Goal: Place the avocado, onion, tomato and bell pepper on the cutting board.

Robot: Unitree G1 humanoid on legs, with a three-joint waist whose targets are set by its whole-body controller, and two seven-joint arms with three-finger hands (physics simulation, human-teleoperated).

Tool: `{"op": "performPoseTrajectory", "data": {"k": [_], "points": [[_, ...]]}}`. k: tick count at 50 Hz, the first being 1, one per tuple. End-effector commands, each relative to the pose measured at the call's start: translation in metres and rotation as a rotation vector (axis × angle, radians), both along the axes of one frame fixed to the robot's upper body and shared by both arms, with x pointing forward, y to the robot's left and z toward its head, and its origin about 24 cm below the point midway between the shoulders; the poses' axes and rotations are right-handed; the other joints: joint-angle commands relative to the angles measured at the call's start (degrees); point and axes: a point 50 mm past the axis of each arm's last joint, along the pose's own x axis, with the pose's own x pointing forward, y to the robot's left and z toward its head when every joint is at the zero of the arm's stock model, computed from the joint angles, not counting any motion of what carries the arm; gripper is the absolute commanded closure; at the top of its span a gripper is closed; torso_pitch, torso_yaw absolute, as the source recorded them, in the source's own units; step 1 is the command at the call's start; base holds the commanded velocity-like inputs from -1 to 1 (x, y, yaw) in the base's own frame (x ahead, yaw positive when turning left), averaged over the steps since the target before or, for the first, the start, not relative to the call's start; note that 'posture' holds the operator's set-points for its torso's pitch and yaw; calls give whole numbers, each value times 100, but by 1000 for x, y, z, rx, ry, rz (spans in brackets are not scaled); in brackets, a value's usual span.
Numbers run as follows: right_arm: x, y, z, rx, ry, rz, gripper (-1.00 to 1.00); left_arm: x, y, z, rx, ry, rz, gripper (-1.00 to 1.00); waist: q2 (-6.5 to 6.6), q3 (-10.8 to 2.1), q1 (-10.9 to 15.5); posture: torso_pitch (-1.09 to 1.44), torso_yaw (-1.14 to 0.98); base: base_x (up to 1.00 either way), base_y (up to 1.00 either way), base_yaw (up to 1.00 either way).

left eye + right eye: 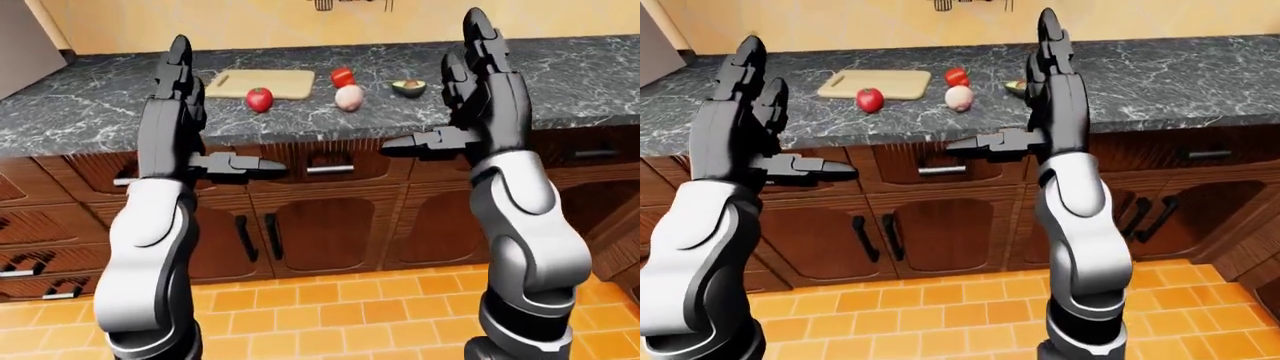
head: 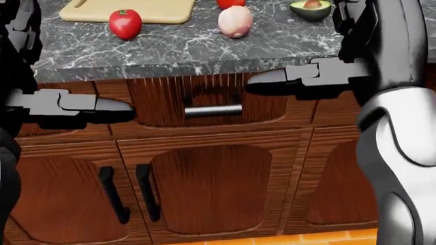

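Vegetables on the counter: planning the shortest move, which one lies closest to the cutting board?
The tomato, just off the cutting board edge; onion, pepper and avocado lie farther right.

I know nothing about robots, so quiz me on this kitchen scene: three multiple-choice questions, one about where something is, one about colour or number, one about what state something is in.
1. Where is the tomato?
A. On the counter beside the board
B. On the floor
C. In a hand

2. How many of the four foods lie on the board?
A. None
B. Two
C. Four

3. How are the hands?
A. Shut on food
B. Open and empty
C. Pulling a drawer

Answers:
1 A, the tomato lies on the counter by the board.
2 A, onion, pepper and avocado lie off it too.
3 B, left hand and right hand show spread fingers holding nothing.
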Motion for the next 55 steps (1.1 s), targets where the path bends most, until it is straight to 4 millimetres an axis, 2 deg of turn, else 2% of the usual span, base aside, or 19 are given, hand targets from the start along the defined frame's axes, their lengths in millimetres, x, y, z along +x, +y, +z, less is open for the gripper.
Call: {"op": "performPoseTrajectory", "data": {"k": [1,2,11,13,15,16,18,25,29,30,32,39,41,43,44,45,48,53,55], "points": [[-5,0,14,-10,-71,1,-100,-4,0,13,8,-69,8,-100,78,-162,-11,0,0,10,0,0],[-5,0,15,-9,-72,2,-100,-5,0,14,7,-71,8,-100,163,-121,-30,0,0,10,0,0],[-7,2,16,-14,-76,7,-100,-7,4,15,1,-73,22,-100,-219,-180,23,0,0,9,0,0],[-6,1,17,-13,-79,2,-100,-8,5,16,1,-76,25,-100,-396,-210,37,0,0,7,0,0],[-7,2,17,-25,-78,3,-100,-9,6,17,1,-78,30,-100,-727,-284,48,0,0,7,0,0],[-7,2,17,-23,-78,3,-100,-9,6,17,0,-78,31,-100,-462,-224,10,0,0,7,0,0],[-7,2,16,-25,-77,2,-100,-8,7,16,6,-77,35,-100,-553,-209,8,0,0,7,0,0],[-9,0,14,-27,-73,-2,-100,-8,5,15,7,-76,29,-100,-244,-138,-8,0,0,8,0,0],[-10,-2,14,-29,-75,-8,-100,-8,4,17,7,-79,27,-100,263,-207,-74,0,0,18,7,0],[-10,-1,15,-30,-76,-7,-100,-8,4,17,9,-80,29,-100,59,-156,-38,0,0,19,7,0],[-10,-2,14,-31,-75,-7,-100,-9,4,17,11,-80,28,-100,132,-107,-45,0,0,20,7,0],[-9,-2,14,-37,-80,-4,-100,-9,5,17,12,-82,32,-100,-233,-4,30,0,0,29,7,0],[-9,-1,15,-38,-82,-3,-100,-9,5,18,12,-84,33,-100,-429,-27,69,0,0,38,7,0],[-9,-1,14,-36,-81,-3,-100,-9,5,17,13,-83,31,-100,-798,-168,62,0,0,38,7,0],[-9,-1,14,-37,-80,-3,-100,-10,5,18,14,-84,33,-100,-543,-55,6,0,0,38,7,0],[-9,-1,15,-38,-82,-2,-100,-9,5,18,17,-82,33,-100,-642,-55,64,0,0,38,9,0],[-9,-1,17,-34,-83,-3,-100,-9,5,19,18,-81,35,-100,-559,-107,9,0,0,38,7,0],[-11,-3,18,-27,-89,-9,-100,-9,4,21,16,-84,27,-100,-232,-46,-78,0,0,38,8,0],[-11,-3,19,-29,-92,-12,-100,-10,4,22,17,-87,29,-100,26,-120,-117,0,0,39,10,0]]}}
